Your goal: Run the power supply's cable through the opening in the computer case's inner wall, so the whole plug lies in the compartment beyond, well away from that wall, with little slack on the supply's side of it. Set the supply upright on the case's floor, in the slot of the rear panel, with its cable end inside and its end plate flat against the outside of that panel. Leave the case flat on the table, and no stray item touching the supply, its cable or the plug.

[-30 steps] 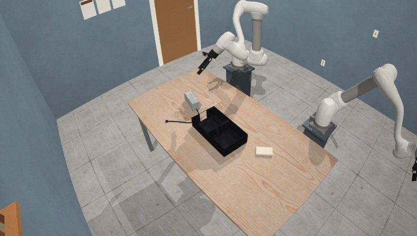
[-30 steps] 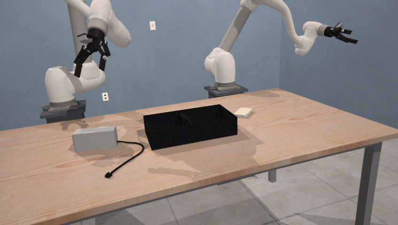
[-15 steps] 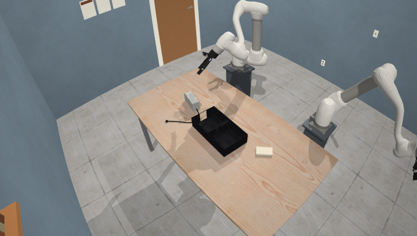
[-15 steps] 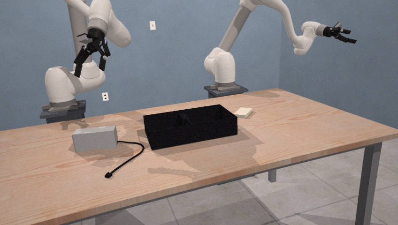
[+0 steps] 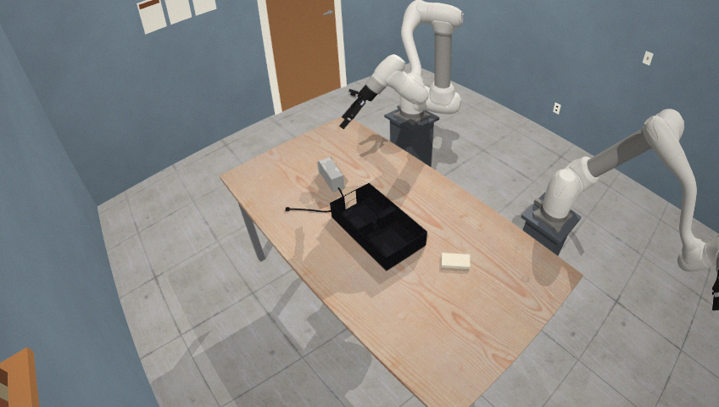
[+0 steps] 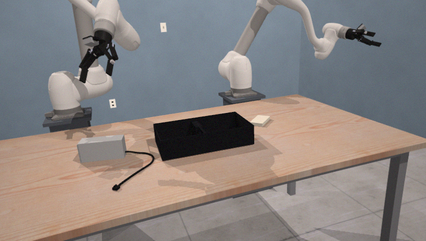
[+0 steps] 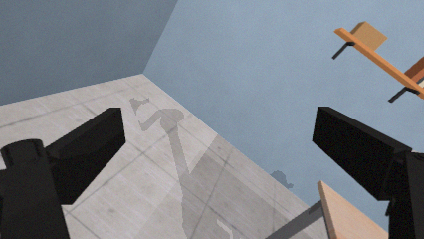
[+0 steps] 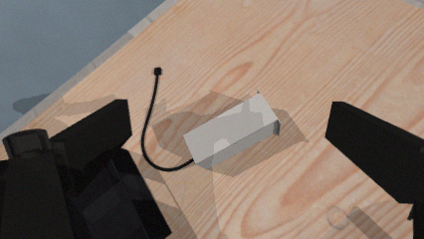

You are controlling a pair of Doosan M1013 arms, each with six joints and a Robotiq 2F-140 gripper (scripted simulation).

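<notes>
1. A pale flat block [image 5: 455, 261] [image 6: 260, 120] is lying on the table [image 5: 484, 322] [image 6: 337, 125].
2. A brown door [image 5: 303, 55], with white frame, is in the blue wall.
3. Three papers are hanging beside the door.
4. A wall socket [image 5: 556, 108] [image 6: 112, 103] is placed below a switch [image 5: 648, 58] [image 6: 163, 27].

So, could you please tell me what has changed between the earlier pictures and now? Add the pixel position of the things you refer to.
Only a slight shift shows: the left gripper [image 5: 715, 306] [image 6: 377, 38] [image 7: 219, 124] has drifted a touch leftward in the exterior view. Nothing was grasped or released. The right gripper [image 5: 343, 124] [image 6: 96, 77] [image 8: 228, 119], supply [image 5: 331, 175] [image 6: 101, 149] [image 8: 231, 130], cable [image 5: 309, 209] [image 6: 135, 172] [image 8: 144, 129] and case [image 5: 406, 251] [image 6: 206, 144] look unchanged.
</notes>
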